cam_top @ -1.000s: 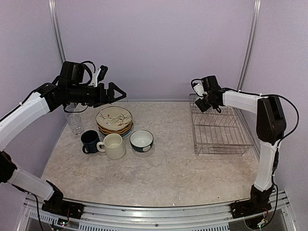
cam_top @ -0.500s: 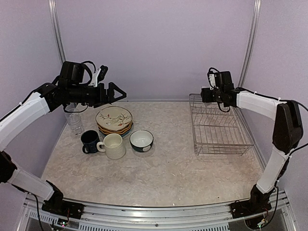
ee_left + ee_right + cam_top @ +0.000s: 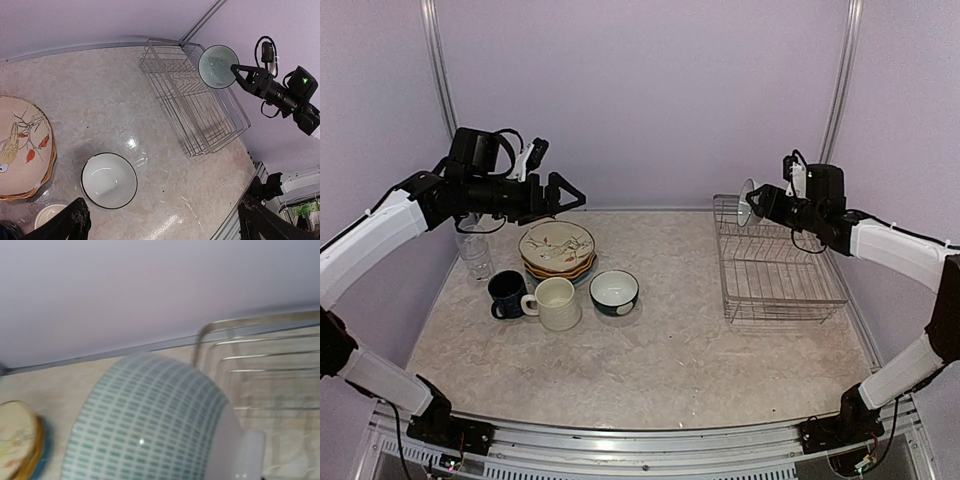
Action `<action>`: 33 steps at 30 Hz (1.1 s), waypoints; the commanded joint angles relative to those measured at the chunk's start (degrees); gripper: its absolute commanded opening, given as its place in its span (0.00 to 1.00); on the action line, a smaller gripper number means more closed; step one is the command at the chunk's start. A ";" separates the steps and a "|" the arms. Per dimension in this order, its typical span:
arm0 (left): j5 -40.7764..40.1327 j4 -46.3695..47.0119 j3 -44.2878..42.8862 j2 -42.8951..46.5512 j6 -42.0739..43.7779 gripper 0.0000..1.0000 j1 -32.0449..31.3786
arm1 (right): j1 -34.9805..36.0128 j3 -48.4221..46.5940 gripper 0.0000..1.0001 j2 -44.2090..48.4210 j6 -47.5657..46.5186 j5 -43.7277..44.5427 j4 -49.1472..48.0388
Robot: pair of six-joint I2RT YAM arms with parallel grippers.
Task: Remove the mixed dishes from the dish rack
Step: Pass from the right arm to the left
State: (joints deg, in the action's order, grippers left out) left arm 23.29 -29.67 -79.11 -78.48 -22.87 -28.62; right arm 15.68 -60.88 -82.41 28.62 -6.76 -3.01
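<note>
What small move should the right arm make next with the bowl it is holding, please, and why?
Probably carry the teal bowl leftward and hand it to the left gripper. The right gripper holds it above the dish rack at its far corner, and the plates already stand over there.

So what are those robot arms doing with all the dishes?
They're emptying the dish rack. The right gripper holds a teal bowl in the air above the rack's far corner. The left gripper hangs open above the unloaded dishes: plates, blue mug, cream mug, another bowl and a glass on the table.
</note>
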 commanded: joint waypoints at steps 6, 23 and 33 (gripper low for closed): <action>11.35 -2.08 -3.77 -6.67 -1.94 0.99 0.27 | 1.66 4.08 0.00 5.35 9.64 -15.41 -13.68; 17.96 -3.09 -5.66 -15.36 -4.45 0.87 -0.37 | 19.93 1.74 0.00 -10.50 25.18 -24.14 -40.80; 15.57 -2.87 -5.34 -17.40 -4.72 0.68 -0.30 | 25.55 -0.48 0.00 -16.77 31.93 -25.84 -49.40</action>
State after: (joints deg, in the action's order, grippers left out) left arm 39.62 -32.56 -83.72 -94.39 -27.49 -28.82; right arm 39.48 -58.48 -97.47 56.60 -30.94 -41.93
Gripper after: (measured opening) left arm 0.713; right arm 0.680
